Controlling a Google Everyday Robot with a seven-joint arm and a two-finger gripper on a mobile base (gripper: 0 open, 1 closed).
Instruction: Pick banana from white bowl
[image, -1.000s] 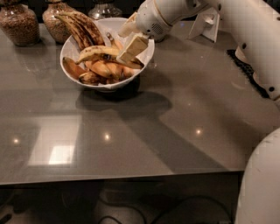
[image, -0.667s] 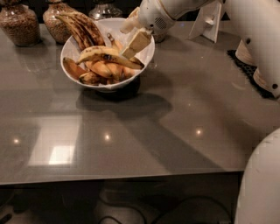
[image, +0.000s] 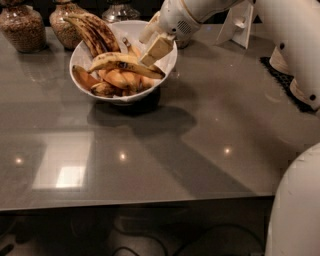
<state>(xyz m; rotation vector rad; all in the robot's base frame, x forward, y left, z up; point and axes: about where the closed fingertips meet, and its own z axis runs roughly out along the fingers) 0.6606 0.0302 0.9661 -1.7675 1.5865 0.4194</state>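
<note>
Evidently spread and holding nothing, the jaws of the gripper (image: 153, 41) hang over the 2 o'clock side of the white bowl (image: 131, 29), the lower one just at the right end of the banana (image: 120, 61). That banana lies atop the pile, running from 9 to 4 o'clock. The approach step seems in hand; next, I judge, the gripper must straddle it, sink and close.

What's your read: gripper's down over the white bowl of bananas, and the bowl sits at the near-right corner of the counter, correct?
Not quite. The camera view shows the white bowl at the far left of the counter, not the near-right corner. The rest holds: the gripper is down over the bowl of bananas.
</note>
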